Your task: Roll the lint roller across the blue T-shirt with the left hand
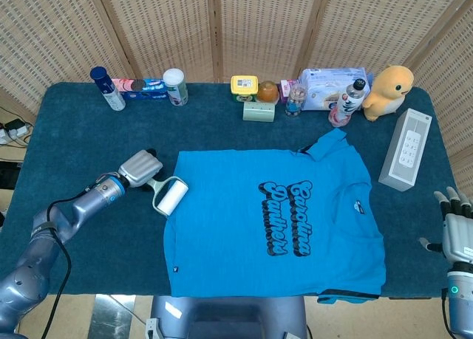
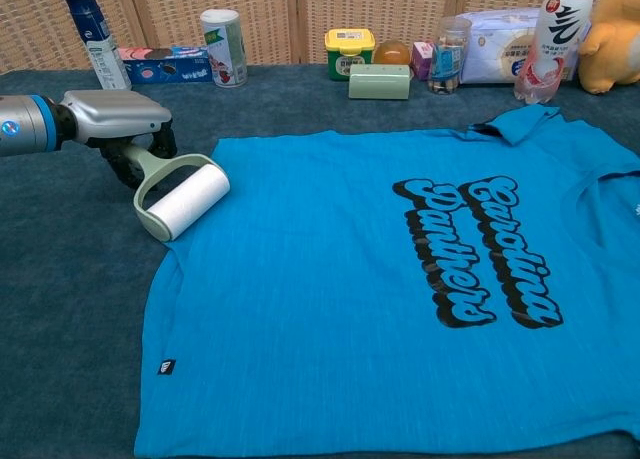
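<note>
The blue T-shirt (image 1: 273, 221) (image 2: 380, 299) lies flat on the dark blue table, with black lettering on its chest. The lint roller (image 1: 170, 196) (image 2: 188, 202) has a white drum in a pale green frame and rests at the shirt's bottom hem, at its back left corner. My left hand (image 1: 140, 168) (image 2: 120, 119) covers the roller's handle, its dark fingers curled around it, so the handle is mostly hidden. My right hand (image 1: 457, 224) hangs by the table's front right corner with fingers apart, holding nothing. It does not show in the chest view.
Along the back edge stand a blue spray bottle (image 1: 108, 88), a white can (image 1: 175, 86), a yellow jar (image 1: 244, 88), a green box (image 1: 259, 111), a tissue pack (image 1: 329, 84) and an orange-yellow plush lizard (image 1: 389, 91). A white box (image 1: 405, 148) lies right of the shirt.
</note>
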Motion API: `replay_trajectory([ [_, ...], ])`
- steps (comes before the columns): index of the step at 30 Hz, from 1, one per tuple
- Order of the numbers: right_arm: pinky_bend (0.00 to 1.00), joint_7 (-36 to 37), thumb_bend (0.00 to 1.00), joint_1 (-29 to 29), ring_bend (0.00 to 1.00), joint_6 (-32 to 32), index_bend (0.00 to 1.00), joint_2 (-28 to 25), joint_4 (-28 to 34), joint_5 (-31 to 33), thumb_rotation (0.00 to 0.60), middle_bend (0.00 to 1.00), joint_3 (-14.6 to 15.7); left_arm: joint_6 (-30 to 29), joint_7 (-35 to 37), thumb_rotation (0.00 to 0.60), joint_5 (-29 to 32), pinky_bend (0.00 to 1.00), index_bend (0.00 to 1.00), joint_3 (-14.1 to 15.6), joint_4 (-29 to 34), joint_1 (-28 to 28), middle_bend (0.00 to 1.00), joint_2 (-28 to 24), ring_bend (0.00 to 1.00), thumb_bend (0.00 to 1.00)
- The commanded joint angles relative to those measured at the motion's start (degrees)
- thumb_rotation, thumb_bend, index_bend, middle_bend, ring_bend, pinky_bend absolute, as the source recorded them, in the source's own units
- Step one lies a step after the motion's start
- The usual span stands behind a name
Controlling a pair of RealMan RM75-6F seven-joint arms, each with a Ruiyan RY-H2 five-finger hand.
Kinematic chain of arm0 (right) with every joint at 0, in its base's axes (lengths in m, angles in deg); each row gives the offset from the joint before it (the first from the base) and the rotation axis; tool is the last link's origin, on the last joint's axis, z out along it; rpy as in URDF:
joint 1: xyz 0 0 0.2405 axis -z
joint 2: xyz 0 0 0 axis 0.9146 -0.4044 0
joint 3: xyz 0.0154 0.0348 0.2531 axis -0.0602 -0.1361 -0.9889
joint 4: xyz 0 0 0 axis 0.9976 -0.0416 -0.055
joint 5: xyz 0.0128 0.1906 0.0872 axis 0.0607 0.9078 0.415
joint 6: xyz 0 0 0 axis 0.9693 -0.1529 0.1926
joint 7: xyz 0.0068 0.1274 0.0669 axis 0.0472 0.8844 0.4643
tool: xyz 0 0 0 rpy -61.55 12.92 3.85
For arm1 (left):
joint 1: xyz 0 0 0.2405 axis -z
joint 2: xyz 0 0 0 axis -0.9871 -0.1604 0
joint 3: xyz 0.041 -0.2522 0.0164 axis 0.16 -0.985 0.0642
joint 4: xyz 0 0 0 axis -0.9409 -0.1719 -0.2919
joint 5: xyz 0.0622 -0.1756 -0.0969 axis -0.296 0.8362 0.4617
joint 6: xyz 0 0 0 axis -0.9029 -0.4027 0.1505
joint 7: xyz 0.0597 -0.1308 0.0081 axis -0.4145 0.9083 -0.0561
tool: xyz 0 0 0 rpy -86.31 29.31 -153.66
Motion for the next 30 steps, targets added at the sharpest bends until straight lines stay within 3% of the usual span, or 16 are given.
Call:
replay_trajectory([
  [1,0.0,0.17,0.1,0.13,0.01,-0.18,0.13,-0.23,0.27,-0.1,0.6,0.04,-0.01,-0.39,-1.66,0.6,0.77,0.6,0.84,-0.77,2.11,0.83,0.76,-0.86,0.61,0.31],
  [3,0.0,0.24,0.1,0.17,0.01,-0.21,0.13,-0.37,0.41,-0.14,0.6,0.04,0.0,-0.19,-2.66,0.6,1.08,0.71,0.84,-1.03,3.41,1.2,0.77,-1.41,0.64,0.31],
  [7,0.0,0.33,0.1,0.24,0.01,-0.34,0.13,-0.6,0.71,-0.32,0.6,0.04,0.06,0.44,-5.18,0.6,1.98,0.81,0.84,-1.77,6.33,1.74,0.77,-2.41,0.67,0.33],
  [10,0.0,0.44,0.1,0.31,0.01,-0.47,0.13,-0.75,0.92,-0.38,0.6,0.04,0.06,1.15,-7.48,0.6,2.8,0.88,0.84,-2.45,8.45,2.0,0.78,-3.0,0.71,0.43],
  [12,0.0,0.49,0.1,0.32,0.01,-0.53,0.13,-0.88,1.05,-0.39,0.6,0.04,0.01,1.74,-9.12,0.6,3.51,0.91,0.85,-3.01,10.25,2.16,0.8,-3.62,0.75,0.55],
  [15,0.0,0.58,0.1,0.32,0.01,-0.54,0.13,-0.96,1.18,-0.26,0.6,0.04,-0.07,1.73,-13.01,0.6,4.92,0.95,0.88,-4.41,12.18,2.03,0.82,-4.23,0.78,0.65],
  [18,0.0,0.71,0.1,0.44,0.01,-0.58,0.13,-1.08,1.3,-0.24,0.6,0.04,0.0,1.86,-15.95,0.6,6.7,0.97,0.9,-6.06,15.13,1.84,0.84,-5.37,0.81,0.68],
  [25,0.0,0.92,0.1,0.4,0.01,-0.33,0.13,-1.27,1.54,-0.19,0.6,0.04,0.03,1.98,-21.08,0.6,12.35,0.99,0.92,-11.11,24.82,1.09,0.85,-9.33,0.83,0.71],
  [30,0.0,1.21,0.1,0.3,0.01,0.16,0.13,-1.36,1.59,-0.31,0.6,0.04,0.22,5.96,-27.23,0.6,20.79,1.0,0.92,-16.36,32.76,0.08,0.85,-11.04,0.84,0.74],
])
